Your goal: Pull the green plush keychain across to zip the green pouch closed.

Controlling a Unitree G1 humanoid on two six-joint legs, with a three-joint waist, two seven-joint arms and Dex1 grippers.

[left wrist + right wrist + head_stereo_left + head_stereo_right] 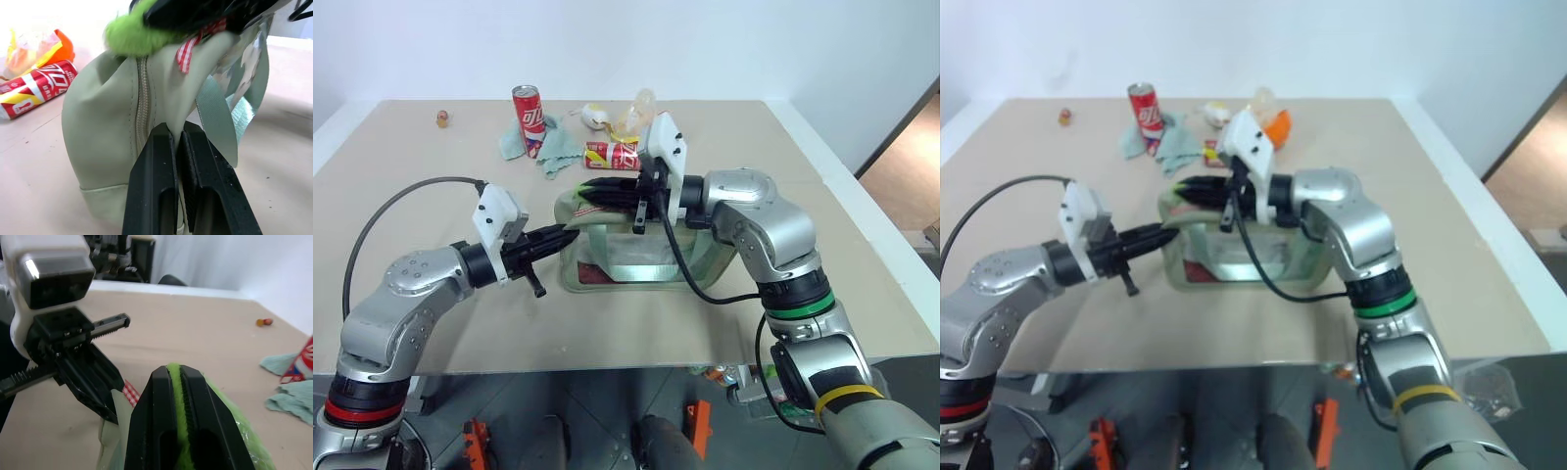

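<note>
The green pouch point(636, 257) lies mid-table, its zipper point(142, 98) running along the top. My left gripper point(570, 235) is shut on the fabric at the pouch's left end; in the left wrist view its fingertips point(155, 142) pinch the cloth beside the zipper. The green plush keychain point(129, 36) sits at that same end, a red-and-white cord point(186, 49) hanging below it. My right gripper point(585, 191) reaches in from the right over the pouch and is shut on the keychain point(234, 423), whose lime fuzz shows between its fingers point(159, 382).
Behind the pouch are an upright red can point(529, 110), a can lying on its side point(612, 154), a pale teal cloth point(543, 147) and yellow-orange packaging point(631, 117). A small object point(441, 118) sits far back left. Bare table point(460, 333) lies in front.
</note>
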